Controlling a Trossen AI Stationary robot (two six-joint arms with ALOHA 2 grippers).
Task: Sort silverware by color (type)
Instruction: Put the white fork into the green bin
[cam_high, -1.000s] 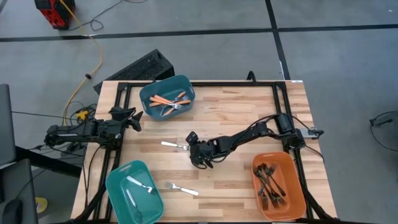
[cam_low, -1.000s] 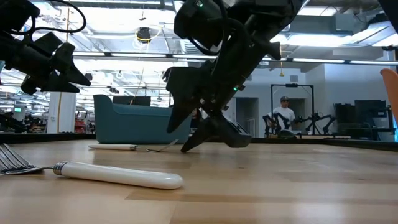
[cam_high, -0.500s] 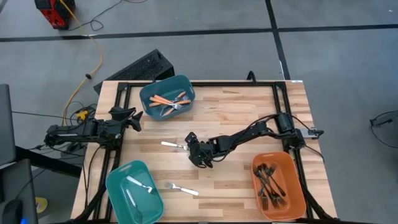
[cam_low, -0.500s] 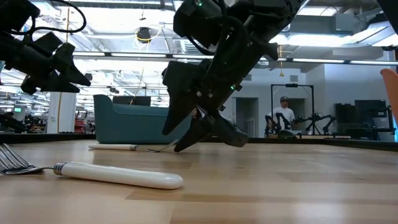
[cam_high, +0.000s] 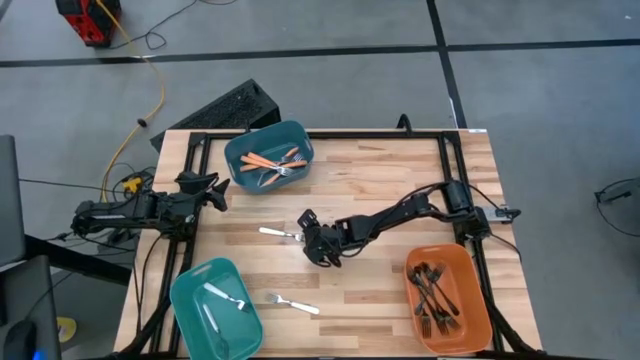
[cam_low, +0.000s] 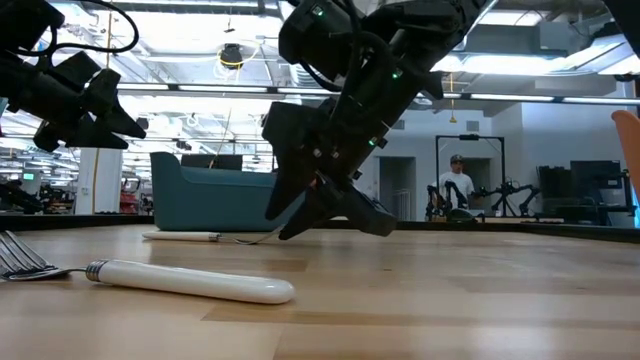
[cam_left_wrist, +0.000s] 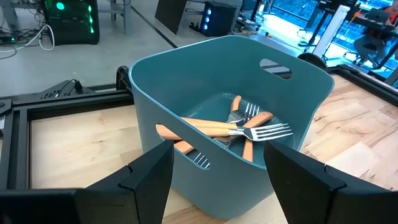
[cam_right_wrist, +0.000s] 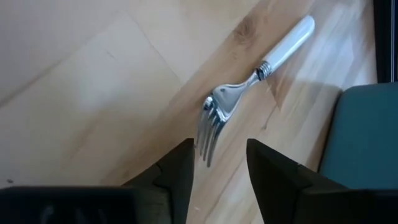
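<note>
A white-handled fork (cam_high: 277, 233) lies flat on the wood near the table's middle. My right gripper (cam_high: 308, 240) is open and low over the table, just right of its tines. In the right wrist view the tines (cam_right_wrist: 208, 132) point at the gap between my two fingers (cam_right_wrist: 217, 167) and reach just into it. A second white-handled fork (cam_high: 292, 303) lies near the near edge; in the low view it is the close fork (cam_low: 180, 281). My left gripper (cam_high: 212, 190) waits open at the table's left edge, facing the far teal bin (cam_left_wrist: 230, 93).
The far teal bin (cam_high: 268, 157) holds orange-handled forks (cam_left_wrist: 217, 127). A near-left teal bin (cam_high: 215, 305) holds a white fork. The orange bin (cam_high: 448, 297) at the near right holds several black forks. A black frame (cam_high: 330, 135) runs around the table. A person stands in the room behind (cam_low: 457, 185).
My right gripper has edged a little toward the table's left, closer to the tines of the white-handled fork, staying low over the wood and open. The forks and the left arm have kept still.
</note>
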